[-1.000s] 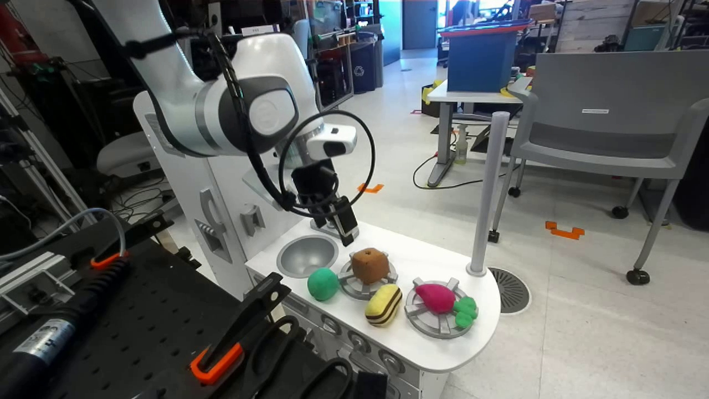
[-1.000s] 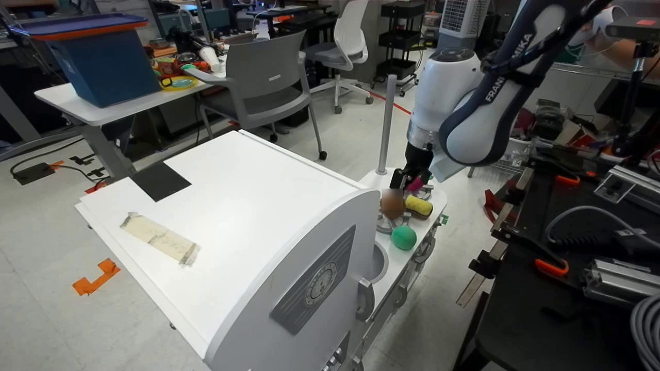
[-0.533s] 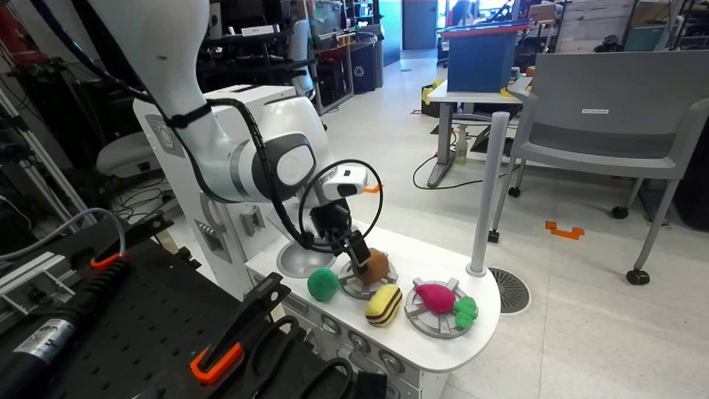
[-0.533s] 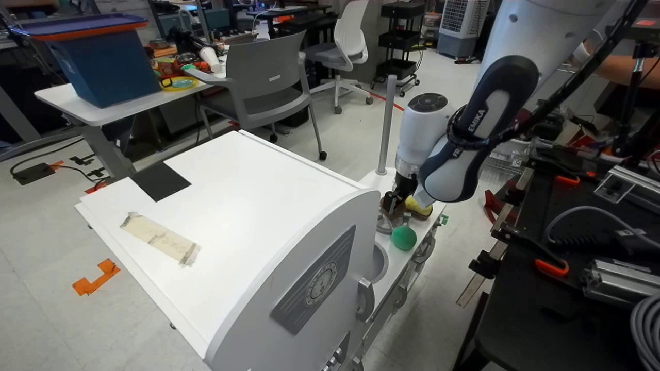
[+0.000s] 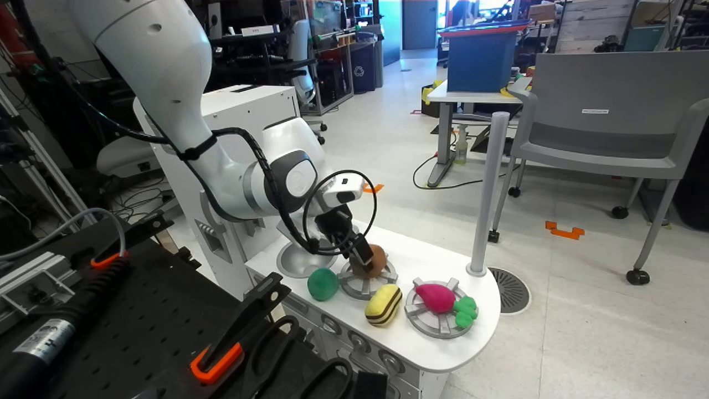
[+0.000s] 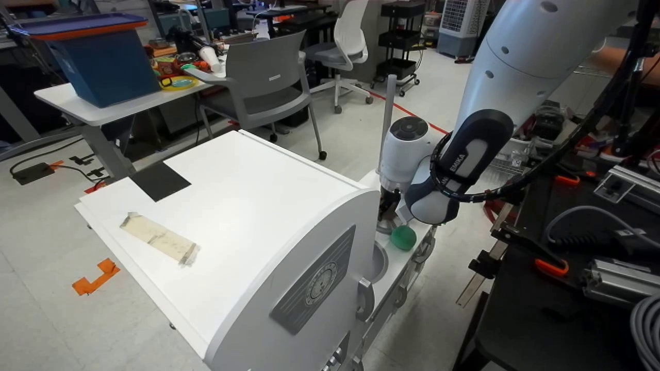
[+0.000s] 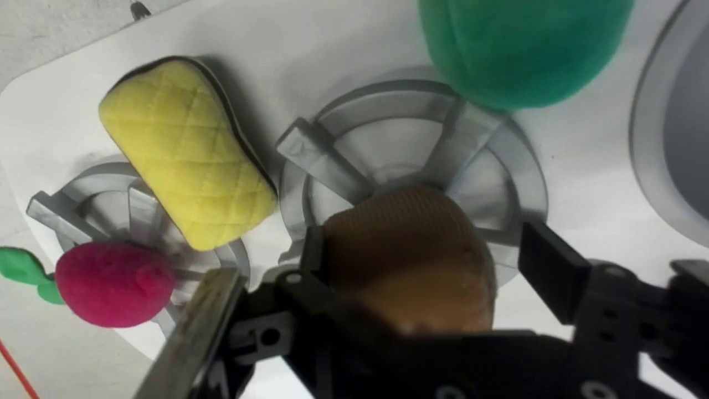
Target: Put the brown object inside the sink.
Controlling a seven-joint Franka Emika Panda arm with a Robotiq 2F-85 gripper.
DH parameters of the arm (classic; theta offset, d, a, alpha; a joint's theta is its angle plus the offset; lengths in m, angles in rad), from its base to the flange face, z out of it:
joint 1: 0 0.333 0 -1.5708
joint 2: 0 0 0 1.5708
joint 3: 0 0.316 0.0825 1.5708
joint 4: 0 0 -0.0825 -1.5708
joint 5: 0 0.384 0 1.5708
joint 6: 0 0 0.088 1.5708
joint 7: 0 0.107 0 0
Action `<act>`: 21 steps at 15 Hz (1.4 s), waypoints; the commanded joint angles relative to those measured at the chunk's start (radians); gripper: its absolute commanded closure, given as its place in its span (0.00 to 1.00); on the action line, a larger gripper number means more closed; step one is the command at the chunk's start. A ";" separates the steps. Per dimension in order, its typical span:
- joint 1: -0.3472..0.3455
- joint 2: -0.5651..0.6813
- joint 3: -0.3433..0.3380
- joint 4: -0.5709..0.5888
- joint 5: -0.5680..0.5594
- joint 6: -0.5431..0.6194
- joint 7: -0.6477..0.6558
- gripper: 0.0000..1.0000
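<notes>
The brown object (image 5: 379,260) is a rounded brown lump resting on a grey toy burner (image 5: 365,290), partly hidden by the gripper in an exterior view. In the wrist view the brown object (image 7: 415,238) sits between the fingers of my gripper (image 7: 426,257). The gripper is open around it. The left finger is against or very near its side; a gap shows at the right finger. The sink (image 5: 296,265) is a round grey basin beside the burner in the white counter; its rim (image 7: 647,138) shows at the right of the wrist view. The faucet is hidden behind the arm.
A green ball (image 5: 323,284) sits between burner and sink. A yellow-and-dark striped piece (image 5: 383,305) lies in front. A pink and green item (image 5: 435,298) lies on another grey burner (image 5: 443,331). A grey post (image 5: 488,194) rises from the counter's edge. A tall white panel (image 6: 330,288) stands beside the sink.
The arm has come down from above the counter onto the brown object, and the open fingers are now around it. The brown object looks slightly tilted or turned; the other items have not moved.
</notes>
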 commanded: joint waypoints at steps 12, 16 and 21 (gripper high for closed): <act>-0.034 -0.187 0.145 -0.142 -0.001 0.005 -0.152 0.93; -0.090 -0.253 0.298 -0.200 0.014 0.009 -0.198 0.94; -0.089 -0.193 0.355 -0.183 0.023 0.004 -0.186 0.94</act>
